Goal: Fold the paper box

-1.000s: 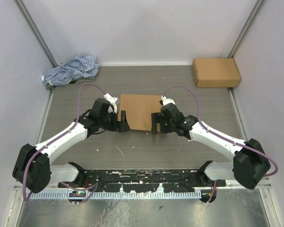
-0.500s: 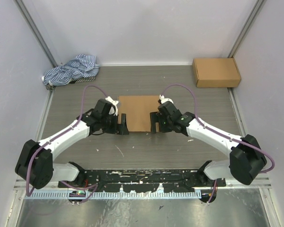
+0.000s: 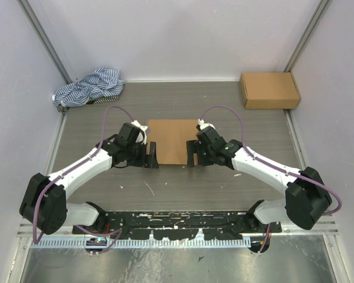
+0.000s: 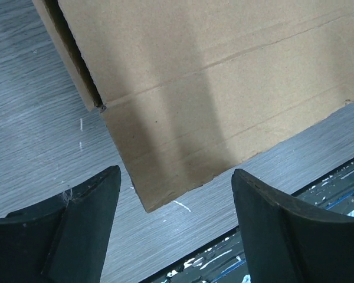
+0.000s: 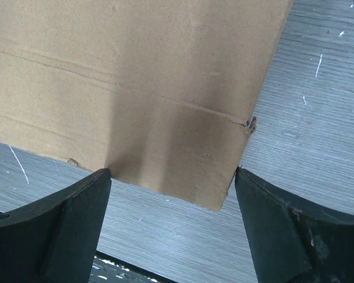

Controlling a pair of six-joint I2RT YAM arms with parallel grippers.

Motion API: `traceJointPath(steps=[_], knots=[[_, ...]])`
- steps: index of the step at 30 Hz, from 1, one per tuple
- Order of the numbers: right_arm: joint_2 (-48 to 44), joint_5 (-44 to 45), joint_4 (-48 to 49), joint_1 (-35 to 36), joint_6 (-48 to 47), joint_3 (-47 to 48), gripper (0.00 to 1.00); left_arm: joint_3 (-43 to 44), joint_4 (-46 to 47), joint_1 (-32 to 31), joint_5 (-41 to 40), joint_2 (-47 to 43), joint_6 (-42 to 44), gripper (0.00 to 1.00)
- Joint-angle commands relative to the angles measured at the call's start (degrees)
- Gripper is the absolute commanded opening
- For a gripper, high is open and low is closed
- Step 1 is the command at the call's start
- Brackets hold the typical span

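The paper box (image 3: 172, 140) is a plain brown cardboard mailer lying flat at the table's middle, its top panel facing up. My left gripper (image 3: 153, 155) is open at the box's near left corner. In the left wrist view the gripper (image 4: 175, 177) straddles that corner of the box (image 4: 224, 88), and a dark gap shows along the box's side edge. My right gripper (image 3: 193, 154) is open at the near right corner. In the right wrist view the gripper (image 5: 172, 174) straddles that corner of the box (image 5: 135, 76). Neither gripper holds anything.
A second closed brown cardboard box (image 3: 269, 89) sits at the back right corner. A blue-and-white striped cloth (image 3: 88, 87) is bunched at the back left. Grey walls bound the wood-grain table (image 3: 165, 183) on three sides.
My left gripper has shifted slightly along the box's near left corner. The box looks as flat as before, and its near edge sits in about the same place.
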Motion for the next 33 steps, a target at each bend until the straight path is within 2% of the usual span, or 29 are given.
traceJointPath(steps=[1, 33], knots=[[-0.2, -0.1, 0.7, 0.4, 1.0, 2.0, 0.90, 2.1, -1.5, -0.2, -2.2, -1.8, 0.1, 0.82], [-0.3, -4.1, 0.7, 0.3, 2.0, 4.4, 0.88, 5.6, -5.4, -1.0, -2.9, -2.1, 0.9, 0.70]])
